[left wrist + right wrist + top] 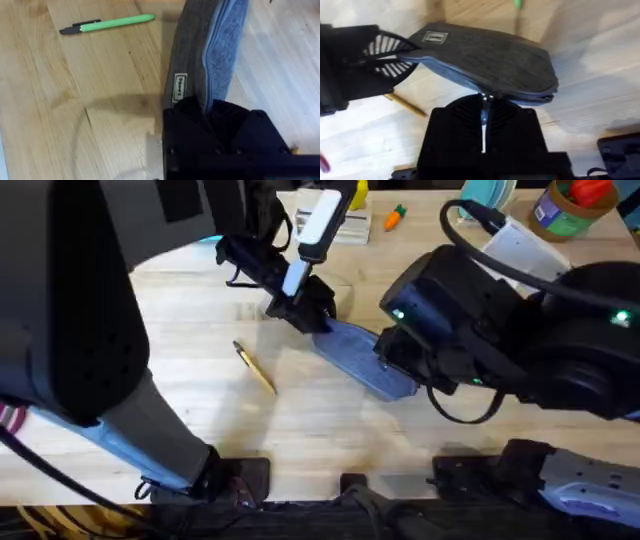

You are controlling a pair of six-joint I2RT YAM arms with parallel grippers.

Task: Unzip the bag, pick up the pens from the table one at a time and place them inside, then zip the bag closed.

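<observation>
Two grippers clamp the bag (365, 358): left (305, 310) on one end, right (483, 107) at the zipper. Pulling off-axis could jam the slider or slip the left hold.

Count — one bag (362, 358), two pens: yellow-tan pen (255, 367), green pen (107, 23).

Bag (362, 360) lies mid-table (300, 430), slanting from far-left to near-right. Left gripper (300, 308) at its far-left end, right gripper (392, 360) at its near-right end — both touching it. One pen (255, 367) left of bag, on table; another pen (107, 23) also on table, apart from bag.
</observation>
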